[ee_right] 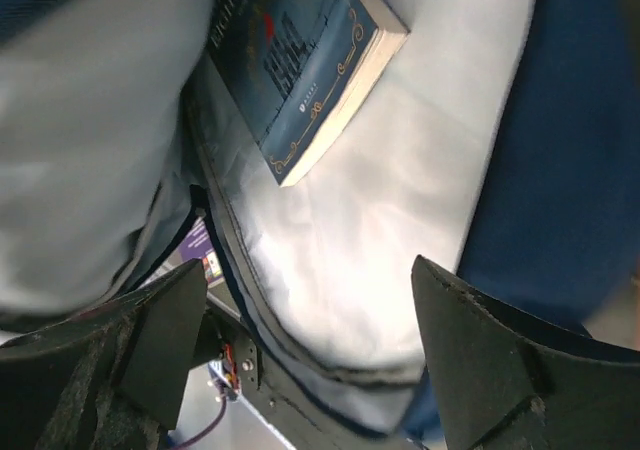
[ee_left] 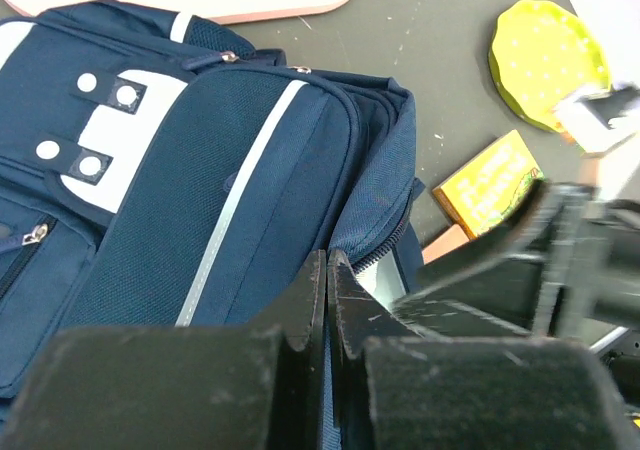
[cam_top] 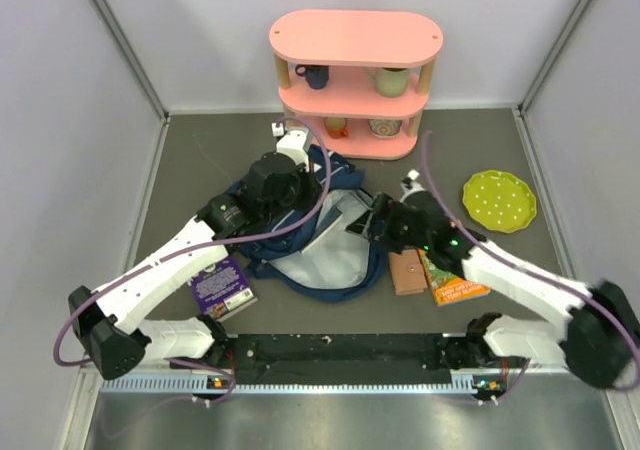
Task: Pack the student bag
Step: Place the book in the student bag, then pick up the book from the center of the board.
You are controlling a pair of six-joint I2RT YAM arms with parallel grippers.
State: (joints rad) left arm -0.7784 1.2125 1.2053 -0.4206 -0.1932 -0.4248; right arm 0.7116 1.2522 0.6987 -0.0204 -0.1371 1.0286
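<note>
I count one student bag [cam_top: 335, 250], one pink shelf [cam_top: 355, 35], two cups [cam_top: 311, 75], one pot and one bowl on it, one green plate [cam_top: 499, 200], and three books: one purple book [cam_top: 222, 285], one orange book [cam_top: 455, 282], one blue book [ee_right: 290, 60]. One flat brown item [cam_top: 406, 270] too.

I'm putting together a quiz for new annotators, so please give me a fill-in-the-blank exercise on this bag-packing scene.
1. The right pincer hovers over the pale lining of the student bag with its jaws ____.
2. The left pincer is ____.
3. The book lying inside the bag has a ____ cover.
4. The shelf behind the bag is ____.
Missing words: open; shut; blue; pink.
</note>
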